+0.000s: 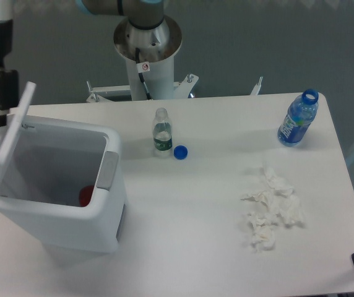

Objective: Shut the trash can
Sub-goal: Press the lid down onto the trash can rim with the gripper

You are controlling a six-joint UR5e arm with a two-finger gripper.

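The large white trash can (72,226) stands at the table's left front, open. Its flat white lid (10,139) is tilted up on the left side, nearly upright. A grey latch strip (107,170) sits on the right rim. A red object (87,195) lies inside at the bottom. My black gripper (0,114) hangs at the far left, just behind and left of the lid's raised top edge, close to or touching it. The frame does not show how its jaws stand.
A small clear bottle (161,133) without a cap stands mid-table with a blue cap (180,152) beside it. A blue-labelled bottle (298,119) stands at the back right. Crumpled white tissues (270,210) lie on the right. The arm's base (147,43) rises behind the table.
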